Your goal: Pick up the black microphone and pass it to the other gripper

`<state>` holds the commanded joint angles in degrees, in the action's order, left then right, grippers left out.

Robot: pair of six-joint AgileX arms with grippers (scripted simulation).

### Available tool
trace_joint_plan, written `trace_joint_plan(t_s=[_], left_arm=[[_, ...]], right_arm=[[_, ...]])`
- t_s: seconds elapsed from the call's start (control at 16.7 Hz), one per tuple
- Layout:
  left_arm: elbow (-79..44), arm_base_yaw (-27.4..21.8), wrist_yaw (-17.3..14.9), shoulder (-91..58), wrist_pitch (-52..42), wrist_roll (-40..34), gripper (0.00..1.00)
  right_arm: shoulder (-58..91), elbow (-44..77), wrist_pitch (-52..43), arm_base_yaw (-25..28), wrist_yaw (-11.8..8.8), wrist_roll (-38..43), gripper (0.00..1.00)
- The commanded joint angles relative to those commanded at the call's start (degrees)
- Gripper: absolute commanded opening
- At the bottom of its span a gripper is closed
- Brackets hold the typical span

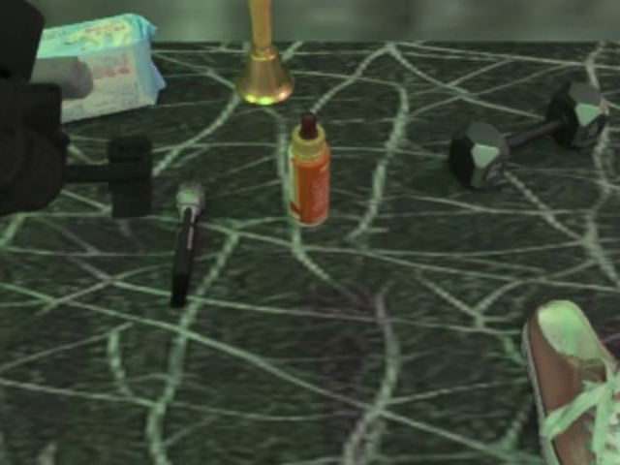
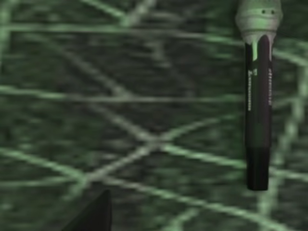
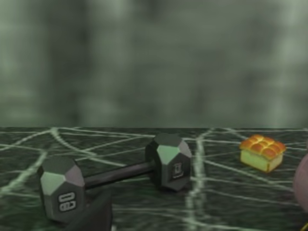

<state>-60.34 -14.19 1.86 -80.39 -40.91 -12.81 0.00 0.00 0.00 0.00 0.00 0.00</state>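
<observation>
One slim black microphone (image 1: pixel 183 244) flat on desk (image 1: pixel 407 320), just beside left pincer (image 1: pixel 129 176), untouched. Pincer grip state: cannot tell. Likely light, stiff, smooth and roll-prone; best taken mid-handle, clear of mesh head.

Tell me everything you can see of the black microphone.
The black microphone lies flat on the table's dark, green-veined cloth, left of the orange bottle. It has a slim black stick handle with pale lettering down its side and a small rounded grey mesh head; the head points toward the table's far edge, the handle's butt toward the near edge. Nothing touches it but the cloth. The left gripper hovers just to its left, near the head, not gripping it.
</observation>
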Motion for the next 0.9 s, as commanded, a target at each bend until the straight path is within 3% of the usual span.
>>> trace_joint_plan(t_s=[0.48,0.9], left_arm=[[-24.57,-5.69,0.56,-31.30,-15.70,-5.21,1.00],[-28.48,-6.55,0.64,-35.87,-17.91,-6.00,1.00]], right_arm=[[0.00,0.00,0.00,0.00,0.00,0.00,1.00],[0.00,0.00,0.00,0.00,0.00,0.00,1.00]])
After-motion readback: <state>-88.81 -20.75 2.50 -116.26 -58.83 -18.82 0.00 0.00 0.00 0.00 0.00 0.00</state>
